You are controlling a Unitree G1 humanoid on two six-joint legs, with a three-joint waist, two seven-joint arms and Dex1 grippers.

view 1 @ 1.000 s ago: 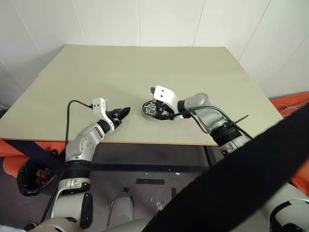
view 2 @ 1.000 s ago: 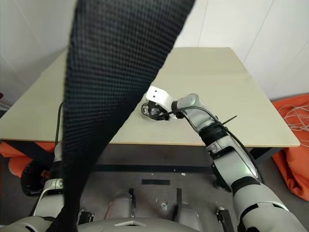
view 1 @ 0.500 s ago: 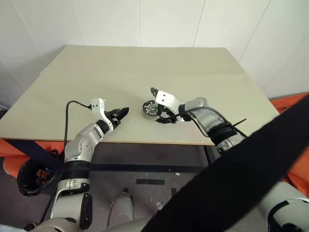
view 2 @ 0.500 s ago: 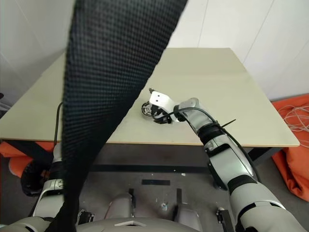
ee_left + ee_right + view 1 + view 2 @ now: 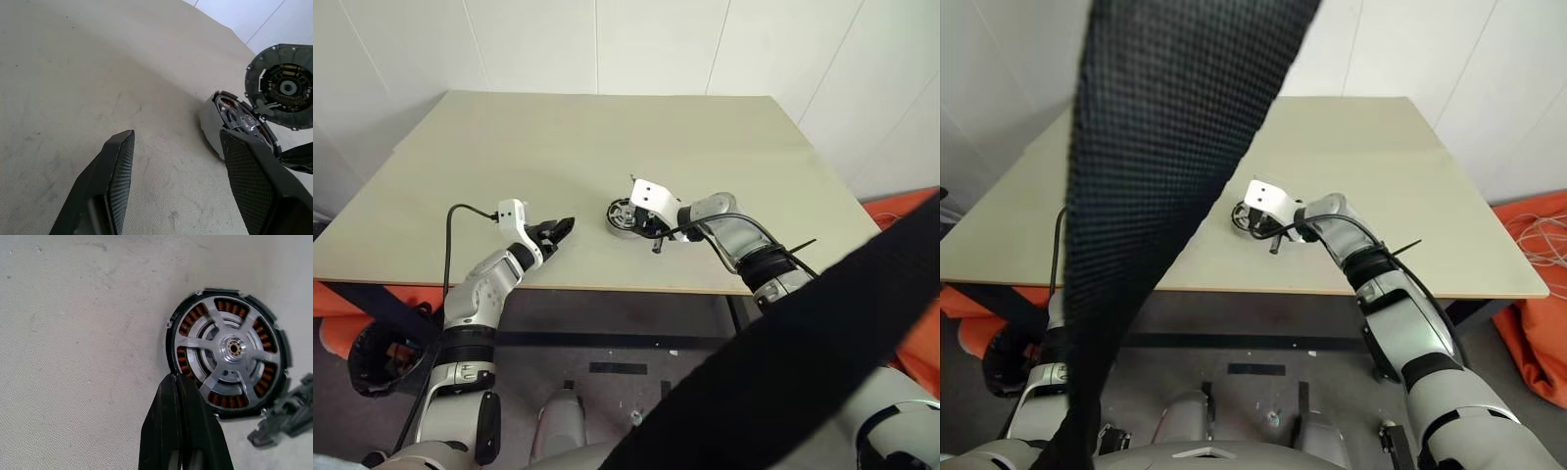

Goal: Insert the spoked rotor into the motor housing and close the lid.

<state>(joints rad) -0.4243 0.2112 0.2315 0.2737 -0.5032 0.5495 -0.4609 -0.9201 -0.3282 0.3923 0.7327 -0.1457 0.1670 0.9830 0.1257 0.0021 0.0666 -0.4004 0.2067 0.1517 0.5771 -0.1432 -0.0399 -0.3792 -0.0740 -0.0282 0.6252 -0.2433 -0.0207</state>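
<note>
Beige table [image 5: 558, 147] seen from above, carrying the motor parts near its front edge, with both arms reaching over that edge. Right arm comes in from the right, its white-capped wrist above the parts; right gripper [image 5: 177, 384] clenched, its two black fingers pressed together with nothing between them, tips at the rim of the motor housing [image 5: 228, 351]. Left gripper [image 5: 181, 161] well apart to the left, released, its fingers spread over bare tabletop and holding nothing. Motor housing lies flat on the table, copper windings showing through the gaps of the spoked rotor [image 5: 234, 348], which sits inside it, silver hub at centre. In the left wrist view, a round grey ribbed disc with a dark centre, the lid [image 5: 283, 87], stands tilted up just behind the housing [image 5: 234, 122]
</note>
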